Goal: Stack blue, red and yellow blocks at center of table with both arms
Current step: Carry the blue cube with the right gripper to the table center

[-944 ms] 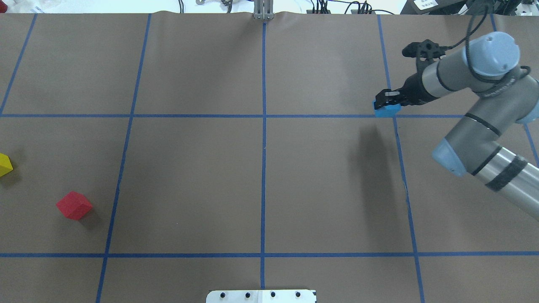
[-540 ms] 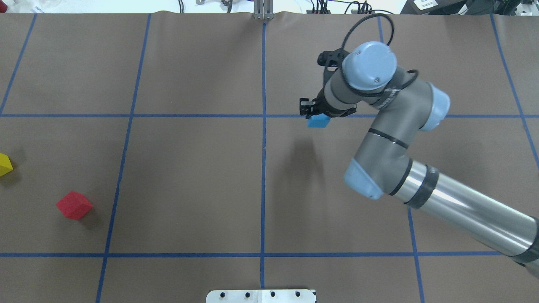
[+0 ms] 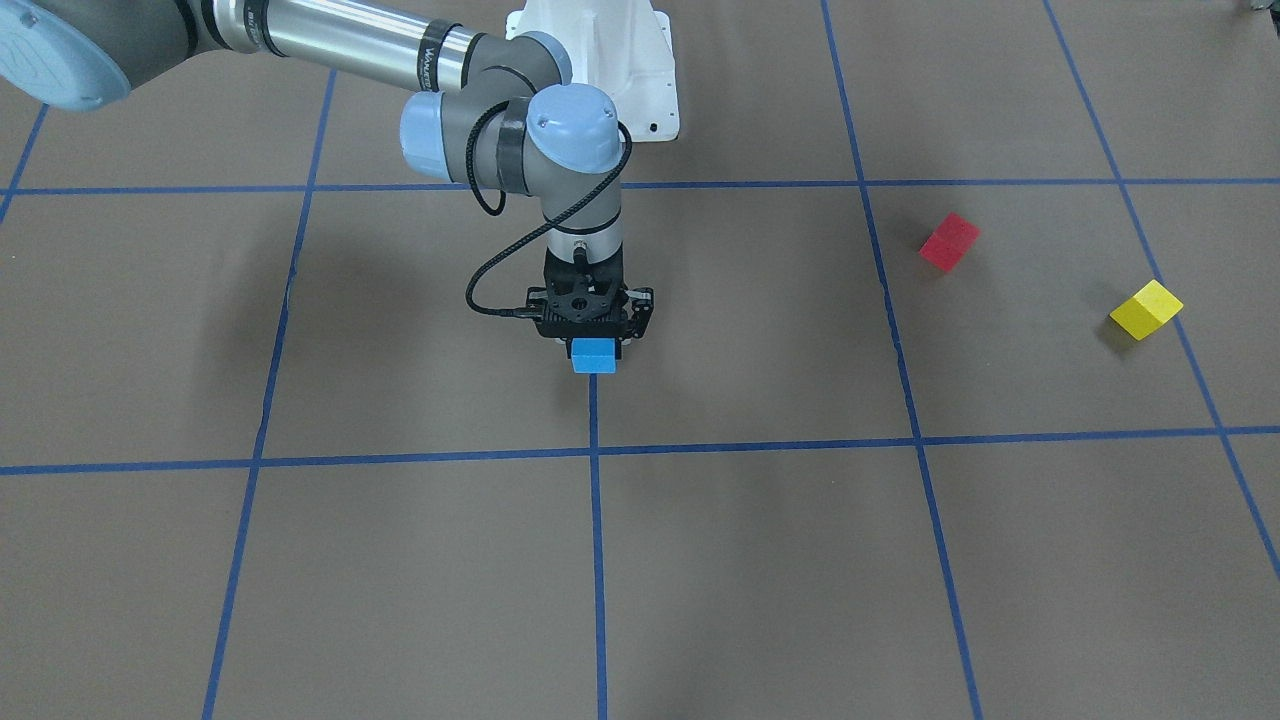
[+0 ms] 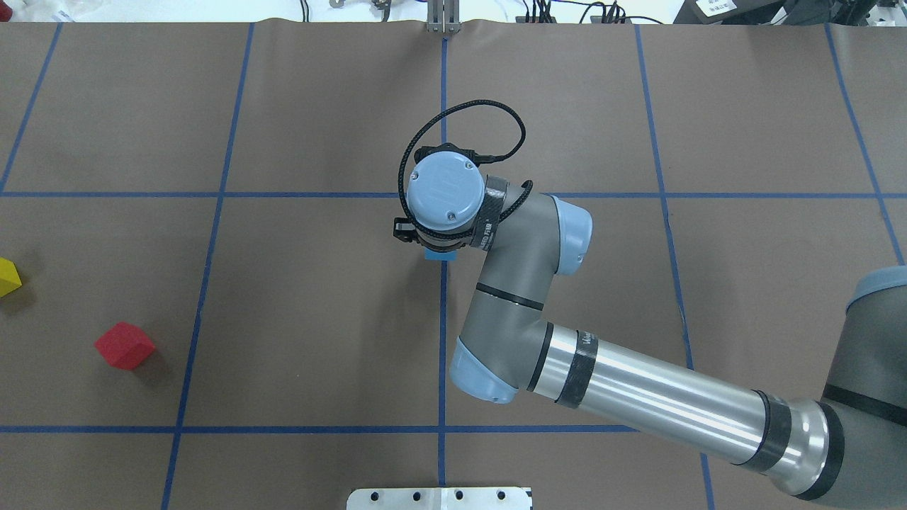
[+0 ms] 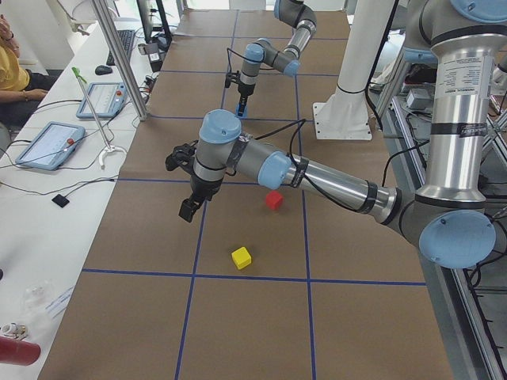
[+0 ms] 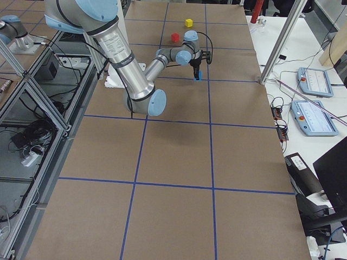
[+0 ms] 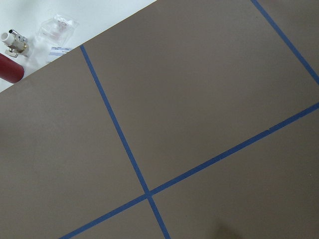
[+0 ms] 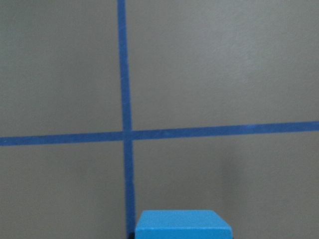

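My right gripper is shut on the light blue block, low over the table's centre tape line, just short of the middle crossing. From overhead the wrist hides the gripper and only an edge of the blue block shows. The red block and the yellow block lie apart on the table's left side. My left gripper hangs above the table beside the red block, holding nothing; I cannot tell whether it is open or shut.
The white base plate lies at the table's near edge. A side bench with tablets and a metal post runs along the far edge. A red cylinder lies off the table's left end.
My right arm has carried the blue block leftward from the right part of the table to the centre line. The red and yellow blocks have not moved.
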Controlling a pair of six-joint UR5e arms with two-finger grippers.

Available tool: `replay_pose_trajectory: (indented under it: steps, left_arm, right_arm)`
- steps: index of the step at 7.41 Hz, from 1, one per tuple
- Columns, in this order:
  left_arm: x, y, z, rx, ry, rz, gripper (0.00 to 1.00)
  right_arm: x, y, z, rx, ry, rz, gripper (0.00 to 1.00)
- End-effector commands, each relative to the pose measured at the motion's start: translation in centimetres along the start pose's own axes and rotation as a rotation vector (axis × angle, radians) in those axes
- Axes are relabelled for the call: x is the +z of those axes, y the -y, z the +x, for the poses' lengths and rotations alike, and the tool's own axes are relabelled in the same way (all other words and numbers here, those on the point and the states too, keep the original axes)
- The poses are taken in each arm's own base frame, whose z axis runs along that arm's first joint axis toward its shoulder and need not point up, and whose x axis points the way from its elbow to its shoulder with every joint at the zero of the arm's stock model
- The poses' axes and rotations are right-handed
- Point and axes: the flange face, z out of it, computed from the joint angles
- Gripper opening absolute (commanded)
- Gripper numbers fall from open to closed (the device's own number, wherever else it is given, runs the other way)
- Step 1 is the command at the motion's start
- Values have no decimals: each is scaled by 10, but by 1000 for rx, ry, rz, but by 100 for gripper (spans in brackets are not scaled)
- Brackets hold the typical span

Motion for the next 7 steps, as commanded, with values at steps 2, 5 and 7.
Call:
replay_pose_trajectory:
  steps: [2,5,7]
  left_arm:
    - [1,-4,0,-4,-2,-5,100]
    - [2,-5,-1,-3,-2,-6,100]
    - [-1,-2,1,0,-1,0,100]
  right_arm:
    - [12,-13,-2,-21,-22,14,100]
    - [6,-8,1,-21,-12,22,100]
    - [-45,69,29,17,27,63,100]
